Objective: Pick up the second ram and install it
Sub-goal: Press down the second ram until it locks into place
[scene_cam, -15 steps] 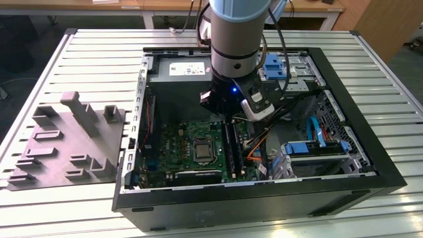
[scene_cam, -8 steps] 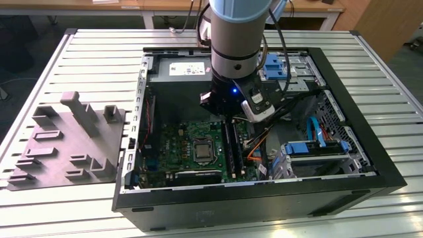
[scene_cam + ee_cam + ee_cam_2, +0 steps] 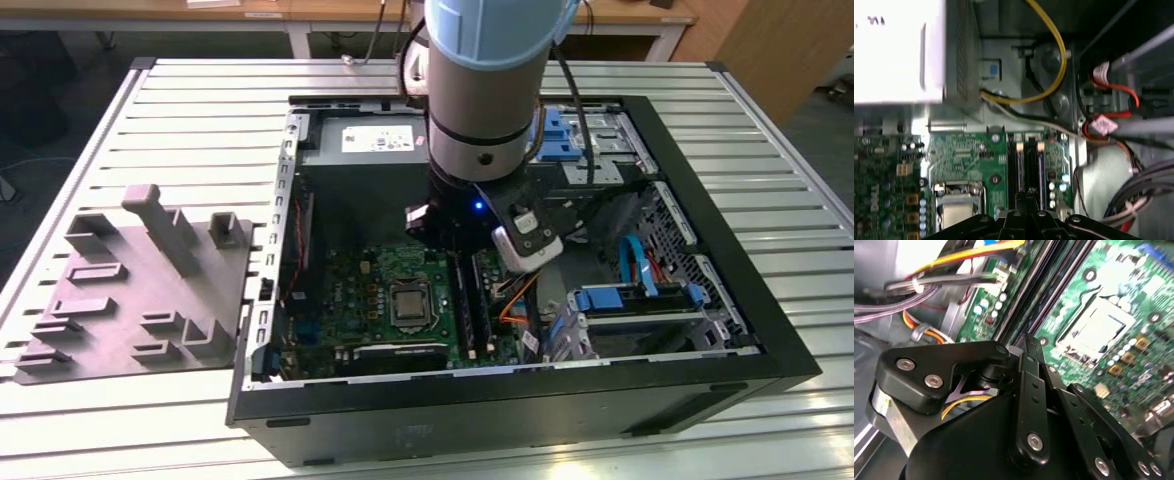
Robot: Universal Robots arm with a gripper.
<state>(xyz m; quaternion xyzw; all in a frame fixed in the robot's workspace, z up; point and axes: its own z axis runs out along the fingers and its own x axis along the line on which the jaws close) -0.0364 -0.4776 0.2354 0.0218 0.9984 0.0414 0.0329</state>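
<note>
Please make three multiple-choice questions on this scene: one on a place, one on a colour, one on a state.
1. Where is the hand?
A. over the memory slots
B. over the grey tray
C. outside the case, over the table

2. What colour is the board?
A. red
B. green
C. white

3. How is the case?
A. shut by a side panel
B. standing upright
C. lying open, its inside showing

Answers:
1. A: in the first wrist view the hand's tips sit right above the black slots.
2. B: the board is green in all views.
3. C: the exterior view looks straight into the case.
</note>
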